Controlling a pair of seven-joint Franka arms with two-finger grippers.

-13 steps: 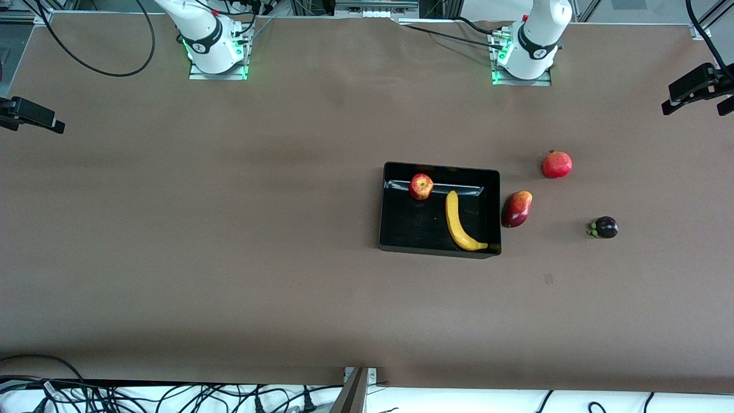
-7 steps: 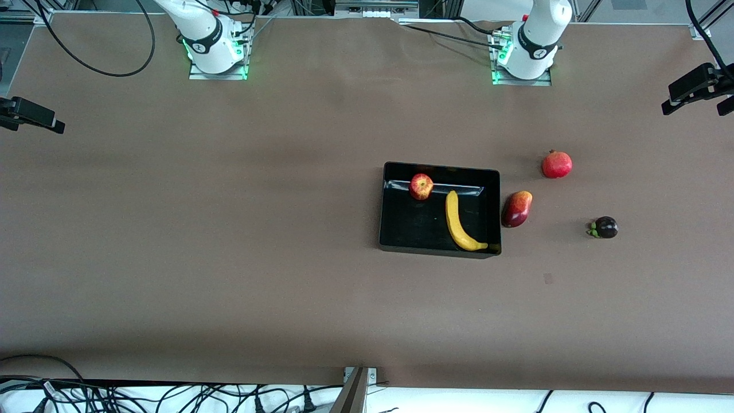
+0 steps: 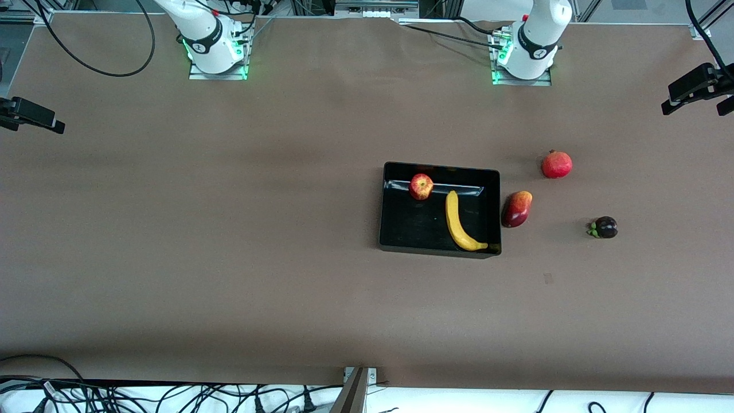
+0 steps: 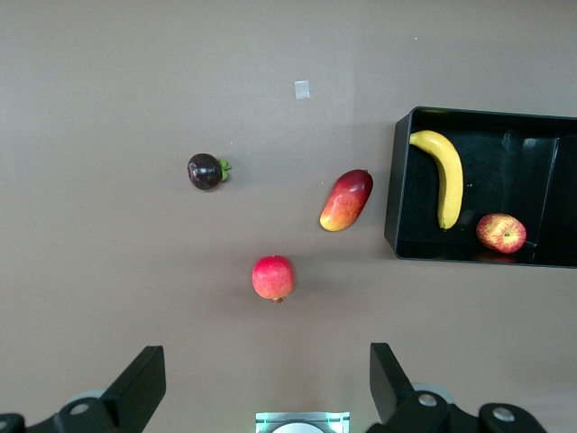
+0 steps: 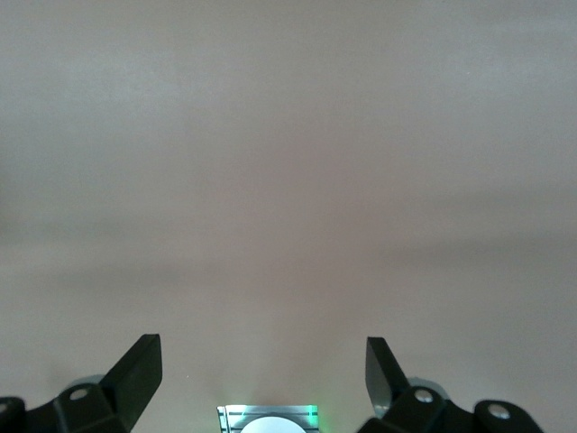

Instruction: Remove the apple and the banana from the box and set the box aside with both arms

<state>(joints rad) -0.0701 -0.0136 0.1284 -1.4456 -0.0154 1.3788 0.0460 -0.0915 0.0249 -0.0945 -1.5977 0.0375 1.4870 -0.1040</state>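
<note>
High front camera facing the arms, left wrist view sharing box (image 3: 439, 209), right wrist over bare table (image 5: 288, 162)

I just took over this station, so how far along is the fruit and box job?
Nothing looks done yet. The apple and banana both lie in the box, which sits beside the mango. Nothing is in hand: the left gripper and right gripper are open and empty, high above the table. Left to do: lift out both fruits, then shift the box aside with both arms.
</note>
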